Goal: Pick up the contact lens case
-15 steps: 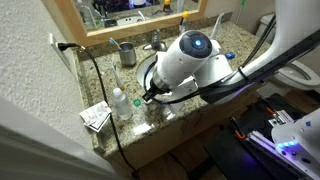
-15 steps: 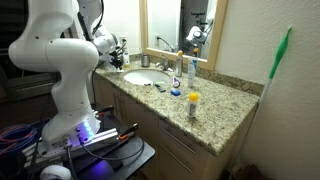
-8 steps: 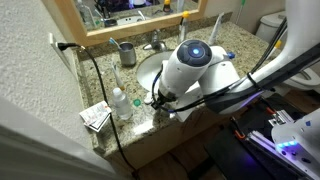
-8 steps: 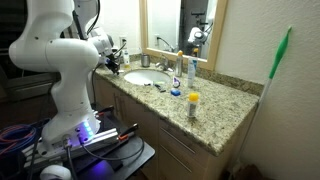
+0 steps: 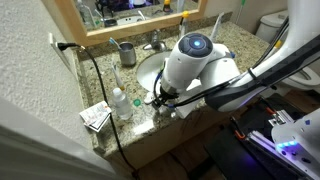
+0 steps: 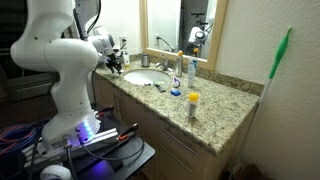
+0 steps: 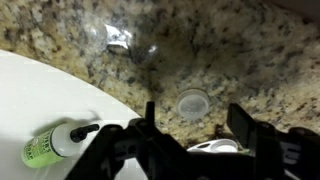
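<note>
Speckled granite countertop [image 6: 228, 128] over wooden cabinets [image 6: 168, 150]; white oval sink [image 5: 148, 68] sunk near the back edge; wood-framed mirror [image 5: 140, 26] above; textured white wall [image 5: 25, 95] at the counter's end.

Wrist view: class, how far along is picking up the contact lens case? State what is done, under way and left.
Done: the open gripper hangs over the speckled granite counter, beside the white sink. In hand: alignment; the small whitish round-lidded contact lens case shows between its fingers, seemingly untouched. Left: lower, close, lift.
</note>
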Controlling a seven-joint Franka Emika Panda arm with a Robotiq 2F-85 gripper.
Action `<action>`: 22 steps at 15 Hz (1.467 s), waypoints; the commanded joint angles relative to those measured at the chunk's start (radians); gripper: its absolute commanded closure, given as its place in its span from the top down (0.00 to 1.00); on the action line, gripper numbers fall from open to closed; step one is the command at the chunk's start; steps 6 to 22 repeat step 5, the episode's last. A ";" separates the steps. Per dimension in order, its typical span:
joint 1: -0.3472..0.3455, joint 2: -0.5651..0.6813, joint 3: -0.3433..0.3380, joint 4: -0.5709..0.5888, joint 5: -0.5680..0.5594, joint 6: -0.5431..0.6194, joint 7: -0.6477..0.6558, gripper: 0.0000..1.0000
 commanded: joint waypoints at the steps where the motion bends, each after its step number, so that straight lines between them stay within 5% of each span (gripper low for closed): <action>1: -0.057 -0.144 0.083 -0.122 0.072 0.016 -0.095 1.00; 4: -0.108 -0.304 0.156 -0.275 0.165 0.061 -0.177 1.00; 5: -0.055 -0.173 0.104 -0.144 0.106 0.025 -0.104 1.00; 22: -0.055 -0.173 0.104 -0.144 0.106 0.025 -0.104 1.00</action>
